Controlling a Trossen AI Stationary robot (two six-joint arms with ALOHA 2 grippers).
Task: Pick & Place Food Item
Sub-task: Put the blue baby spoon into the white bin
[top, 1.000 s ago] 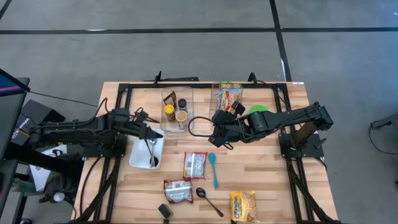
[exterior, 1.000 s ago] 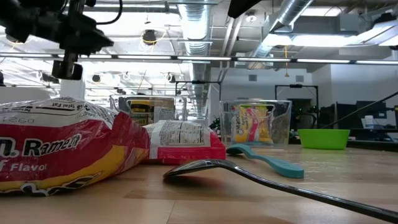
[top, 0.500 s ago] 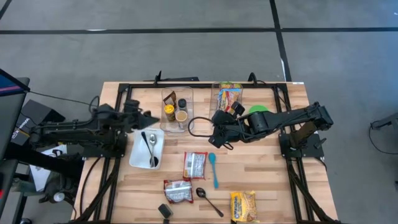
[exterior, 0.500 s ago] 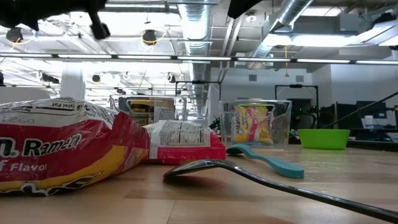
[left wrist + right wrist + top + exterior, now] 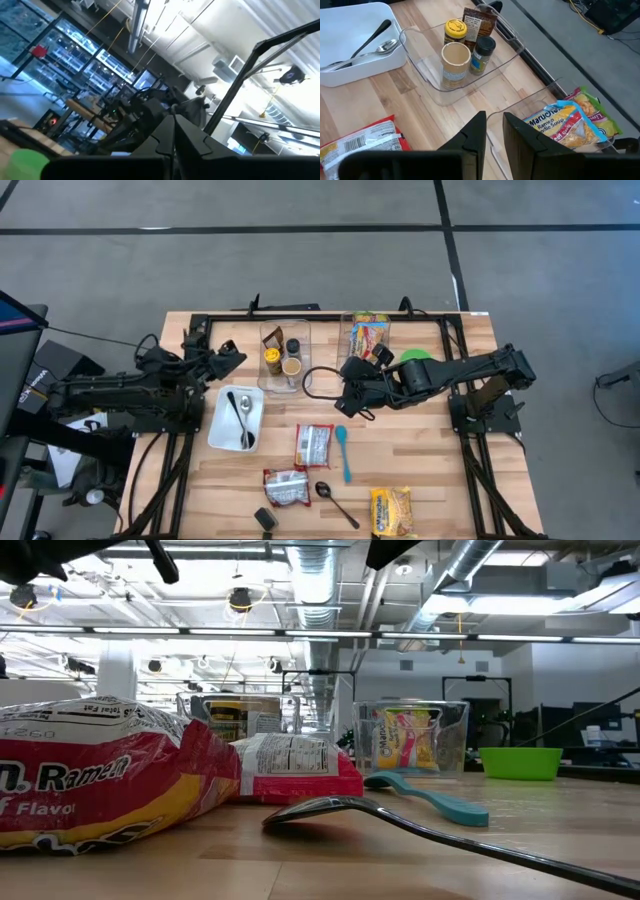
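Note:
Two red ramen packs (image 5: 314, 445) (image 5: 287, 487) and a yellow one (image 5: 392, 512) lie flat on the wooden table. More packs stand in a clear bin (image 5: 367, 340) at the far edge. My right gripper (image 5: 345, 385) hovers above the table just near of that bin, slanting down toward the table's left. Its fingers (image 5: 476, 134) stand a narrow gap apart with nothing between them. My left gripper (image 5: 238, 356) is shut and empty. It is raised and tipped upward beyond the far end of the white tray (image 5: 222, 442). In the left wrist view the left gripper (image 5: 174, 131) faces the ceiling.
The white tray holds a metal spoon and a black spoon. A clear bin with spice jars (image 5: 284, 358) stands beside the ramen bin, and a green bowl (image 5: 416, 358) sits right of it. A teal spoon (image 5: 343, 452), a metal spoon (image 5: 336, 502) and a small black object (image 5: 265, 520) lie near the packs.
My left gripper has risen from over the white tray and drawn back toward the table's far left, tipping from pointing down to pointing upward while rolling. It has stayed shut. The spoons lie in the tray. My right arm has kept still.

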